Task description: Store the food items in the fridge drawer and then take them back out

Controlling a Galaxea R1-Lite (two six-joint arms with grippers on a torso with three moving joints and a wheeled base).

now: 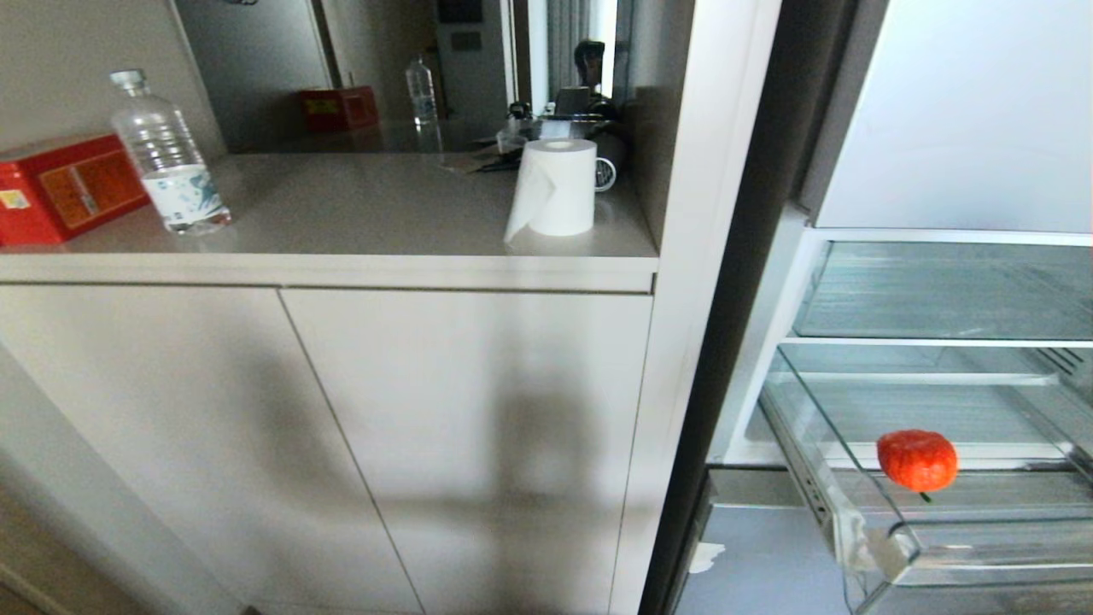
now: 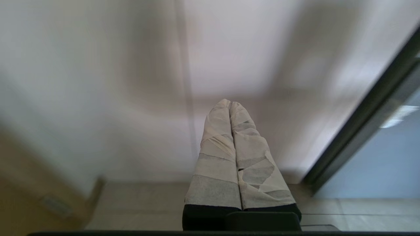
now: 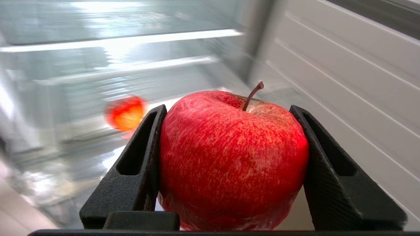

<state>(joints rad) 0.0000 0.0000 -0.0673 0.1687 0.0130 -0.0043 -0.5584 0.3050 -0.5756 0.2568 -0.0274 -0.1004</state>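
Tangerine (image 1: 917, 459) lies in fridge drawer (image 1: 888, 547).

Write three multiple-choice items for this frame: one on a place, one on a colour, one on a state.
1. Where does the orange fruit lie?
A. in the clear fridge drawer
B. on the counter
C. on the floor

2. What colour is the box beside the water bottle?
A. blue
B. red
C. green

3. What is the right gripper doing?
A. hanging open and empty
B. gripping a paper roll
C. gripping an apple

Key: 1 A, the head view shows it inside the pulled-out drawer; 2 B, the box on the counter is red; 3 C, both fingers press the apple's sides.
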